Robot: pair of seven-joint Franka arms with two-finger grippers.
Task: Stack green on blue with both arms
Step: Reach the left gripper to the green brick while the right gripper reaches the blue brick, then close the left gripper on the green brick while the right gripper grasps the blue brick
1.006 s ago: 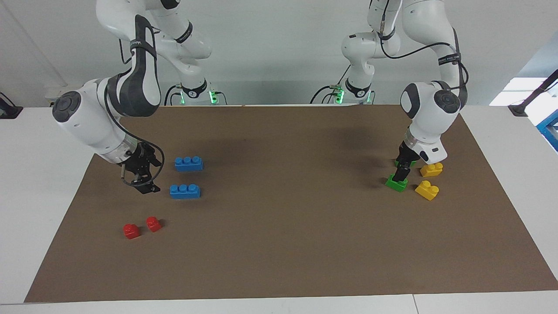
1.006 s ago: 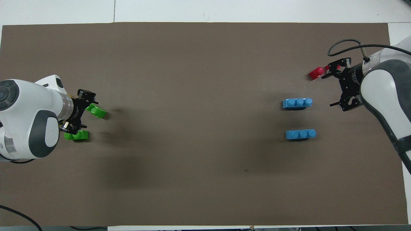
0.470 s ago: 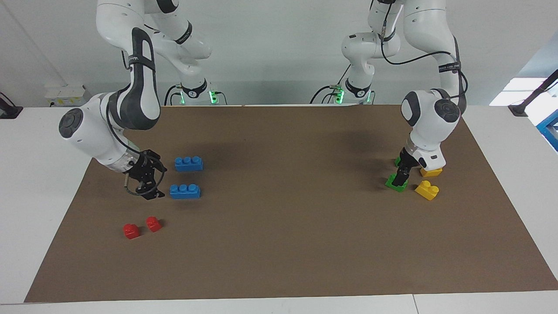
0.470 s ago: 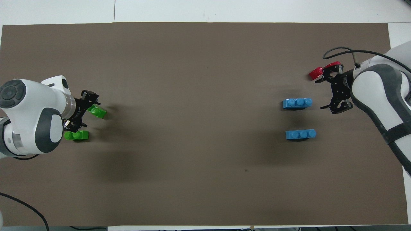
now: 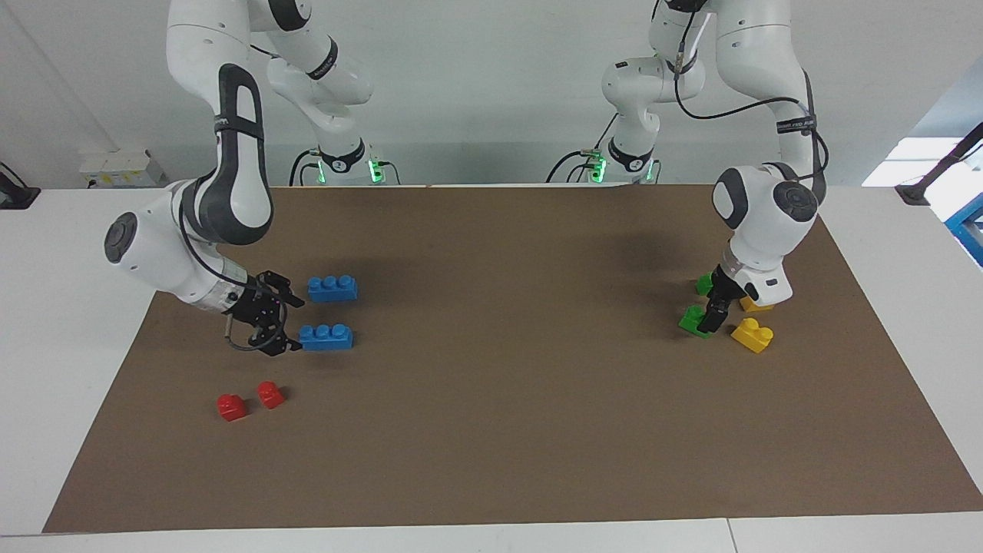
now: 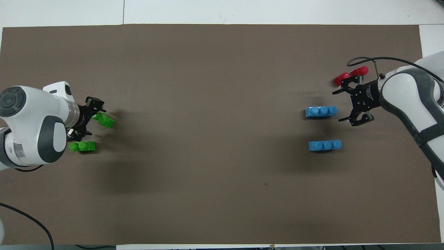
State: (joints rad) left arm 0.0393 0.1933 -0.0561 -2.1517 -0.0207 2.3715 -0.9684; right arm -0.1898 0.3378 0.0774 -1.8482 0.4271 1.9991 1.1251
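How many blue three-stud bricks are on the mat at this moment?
2. One blue brick lies nearer the robots; the other blue brick lies farther out, with the right claw at its end. Both are toward the right arm's end. None appears hidden.

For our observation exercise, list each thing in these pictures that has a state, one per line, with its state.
Right gripper: open, low beside the farther long blue plastic brick.
Left gripper: at the farther small green plastic brick.
Nearer blue brick: flat, untouched.
Nearer green brick: on the mat, free.
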